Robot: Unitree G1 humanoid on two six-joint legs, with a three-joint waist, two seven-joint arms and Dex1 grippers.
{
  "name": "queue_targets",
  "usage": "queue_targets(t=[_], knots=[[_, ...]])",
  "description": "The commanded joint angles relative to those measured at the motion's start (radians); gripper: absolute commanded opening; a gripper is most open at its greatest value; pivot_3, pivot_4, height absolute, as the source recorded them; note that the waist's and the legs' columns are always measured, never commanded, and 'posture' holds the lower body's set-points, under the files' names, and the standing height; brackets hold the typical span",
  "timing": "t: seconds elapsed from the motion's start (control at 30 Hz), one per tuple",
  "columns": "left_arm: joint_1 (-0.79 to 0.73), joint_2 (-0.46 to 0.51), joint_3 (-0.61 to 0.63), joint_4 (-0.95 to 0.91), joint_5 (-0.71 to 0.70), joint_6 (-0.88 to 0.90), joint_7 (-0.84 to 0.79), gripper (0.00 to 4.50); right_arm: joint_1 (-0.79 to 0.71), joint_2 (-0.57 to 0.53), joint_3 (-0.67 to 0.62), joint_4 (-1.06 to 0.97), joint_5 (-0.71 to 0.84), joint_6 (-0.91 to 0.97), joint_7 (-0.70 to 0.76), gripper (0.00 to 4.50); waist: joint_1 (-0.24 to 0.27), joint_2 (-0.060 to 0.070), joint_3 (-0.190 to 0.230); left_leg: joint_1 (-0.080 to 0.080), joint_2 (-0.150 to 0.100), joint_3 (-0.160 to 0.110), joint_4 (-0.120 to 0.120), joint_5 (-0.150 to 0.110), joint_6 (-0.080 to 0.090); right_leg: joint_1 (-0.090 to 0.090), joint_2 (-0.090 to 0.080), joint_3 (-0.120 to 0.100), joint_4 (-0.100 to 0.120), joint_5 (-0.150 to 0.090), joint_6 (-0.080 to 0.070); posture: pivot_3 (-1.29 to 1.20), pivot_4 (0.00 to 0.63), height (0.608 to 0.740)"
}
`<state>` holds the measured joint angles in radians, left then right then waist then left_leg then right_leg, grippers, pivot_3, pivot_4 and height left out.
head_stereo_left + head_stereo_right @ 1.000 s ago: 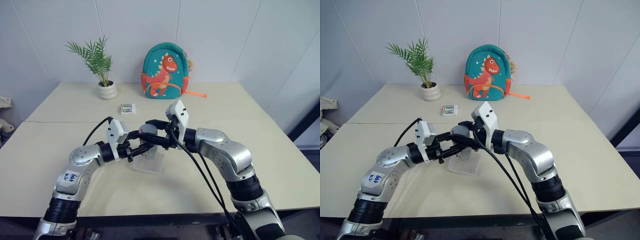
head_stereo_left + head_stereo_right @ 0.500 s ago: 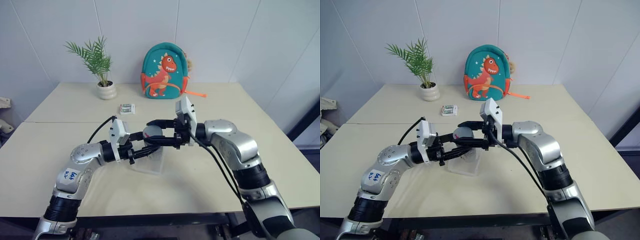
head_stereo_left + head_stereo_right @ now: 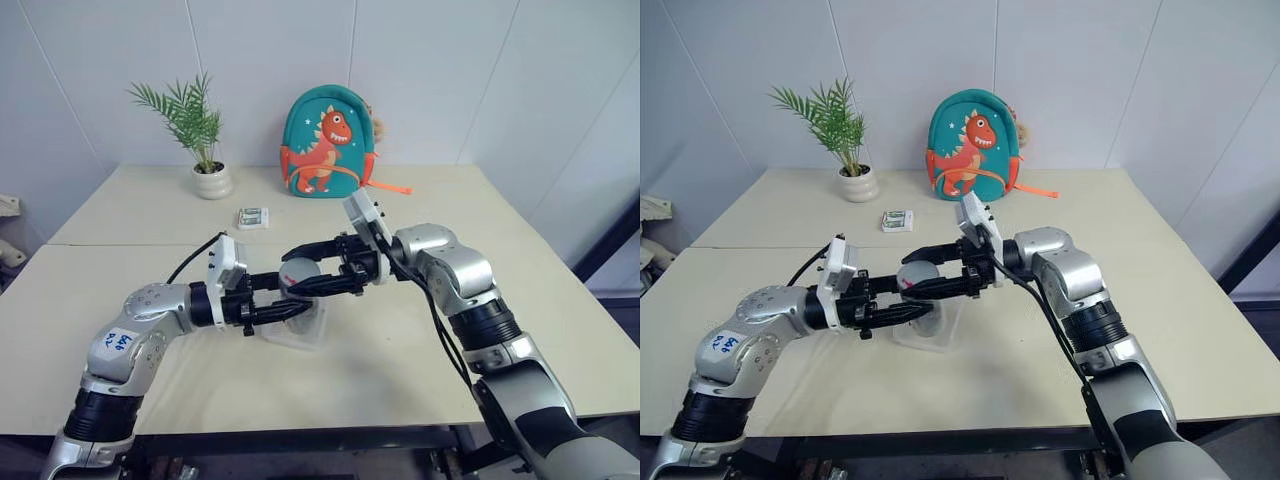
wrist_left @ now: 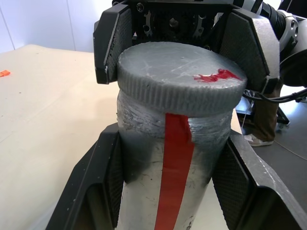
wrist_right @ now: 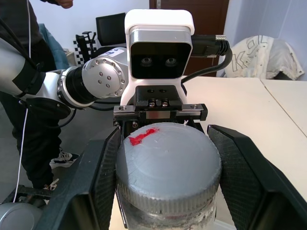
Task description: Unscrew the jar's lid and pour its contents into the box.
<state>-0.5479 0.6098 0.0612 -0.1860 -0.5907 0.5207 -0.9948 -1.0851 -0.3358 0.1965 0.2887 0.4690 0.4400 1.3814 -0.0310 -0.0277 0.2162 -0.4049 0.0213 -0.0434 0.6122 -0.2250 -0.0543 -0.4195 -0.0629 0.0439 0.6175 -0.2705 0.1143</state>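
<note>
Cream tabletop [image 3: 520,260]: we see two pale slabs meeting at a seam, set into a corner of white panelled walls.
Back edge: potted plant [image 3: 200,135], dinosaur backpack [image 3: 327,142], small packet [image 3: 253,217] just in front of them.
Jar [image 4: 170,163]: held above the box [image 3: 300,330], mid-table, red tape down its side.
Left gripper [image 3: 293,310]: we see it clamped on the jar's body.
Right gripper [image 3: 297,270]: pinching the grey lid [image 5: 168,163], which sits on the jar.
Person [image 5: 29,96]: stands off to the side, near the left arm.

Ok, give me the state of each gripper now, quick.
Left gripper: shut on the jar, around its body.
Right gripper: shut on the lid, fingers on either side of its rim.
</note>
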Motion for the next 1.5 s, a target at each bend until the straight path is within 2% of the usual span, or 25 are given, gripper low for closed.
queue_targets(t=[0.03,0.1,0.17,0.2,0.3,0.63,0.9,1.1,1.5], knots=[[0.003,0.015,0.065,-0.041,-0.066,0.0,-0.018,2.22,0.02,-0.015,-0.007,-0.024,-0.021,-0.013,-0.006,2.55,0.0,0.0,0.0,0.0,0.0,0.0,0.0,0.0,0.0,0.0,0.0,0.0,0.0,0.0,0.0,0.0,0.15,0.74],[0.006,0.015,0.063,-0.041,-0.062,-0.002,-0.021,2.22,0.025,-0.013,-0.009,-0.03,-0.017,-0.004,-0.015,2.55,0.0,0.0,0.0,0.0,0.0,0.0,0.0,0.0,0.0,0.0,0.0,0.0,0.0,0.0,0.0,0.0,0.15,0.74],[0.005,0.011,0.058,-0.039,-0.057,-0.009,-0.021,2.22,0.029,-0.012,-0.013,-0.037,-0.007,0.019,-0.025,3.29,0.0,0.0,0.0,0.0,0.0,0.0,0.0,0.0,0.0,0.0,0.0,0.0,0.001,0.0,0.0,0.0,0.15,0.74],[0.005,0.01,0.057,-0.038,-0.056,-0.011,-0.02,2.22,0.031,-0.011,-0.015,-0.04,-0.004,0.026,-0.028,3.49,0.0,0.0,0.0,0.0,0.0,0.0,0.0,0.0,0.0,0.0,0.0,0.0,0.001,0.0,0.0,0.0,0.15,0.74],[0.002,-0.002,0.052,-0.027,-0.047,-0.034,-0.017,2.22,0.037,-0.003,-0.031,-0.055,-0.003,0.007,-0.044,4.47,0.0,0.0,0.0,0.0,0.0,0.0,0.0,0.0,0.0,0.0,0.0,0.0,0.001,0.0,-0.001,0.0,0.15,0.74],[0.003,-0.016,0.03,0.028,0.006,-0.1,-0.009,2.22,0.041,-0.019,-0.091,-0.146,0.035,0.054,-0.1,4.47,0.0,0.0,0.0,0.0,0.0,0.0,0.0,0.0,-0.001,-0.001,0.0,0.0,0.001,0.0,-0.001,0.0,0.15,0.74],[-0.035,-0.04,0.005,0.111,0.036,-0.12,-0.005,2.22,0.081,0.015,-0.052,-0.283,0.08,0.135,-0.148,4.47,0.002,0.0,0.0,0.0,0.0,0.0,0.0,0.0,-0.001,-0.002,0.0,0.0,0.003,-0.001,-0.001,0.0,0.15,0.74],[-0.045,-0.058,-0.003,0.106,0.039,-0.146,-0.023,2.22,0.079,0.039,-0.011,-0.24,0.014,0.093,-0.199,4.47,0.0,0.0,0.0,0.0,0.0,0.001,0.001,0.0,-0.001,-0.003,0.0,0.001,0.004,-0.001,-0.001,0.0,0.15,0.74],[-0.043,-0.067,-0.011,0.09,0.044,-0.171,-0.033,2.22,0.026,0.068,-0.02,-0.112,-0.049,0.02,-0.227,4.47,0.0,0.0,0.0,-0.002,0.0,0.002,0.001,0.0,-0.001,-0.005,0.0,0.002,0.005,-0.001,-0.001,0.0,0.15,0.74]])
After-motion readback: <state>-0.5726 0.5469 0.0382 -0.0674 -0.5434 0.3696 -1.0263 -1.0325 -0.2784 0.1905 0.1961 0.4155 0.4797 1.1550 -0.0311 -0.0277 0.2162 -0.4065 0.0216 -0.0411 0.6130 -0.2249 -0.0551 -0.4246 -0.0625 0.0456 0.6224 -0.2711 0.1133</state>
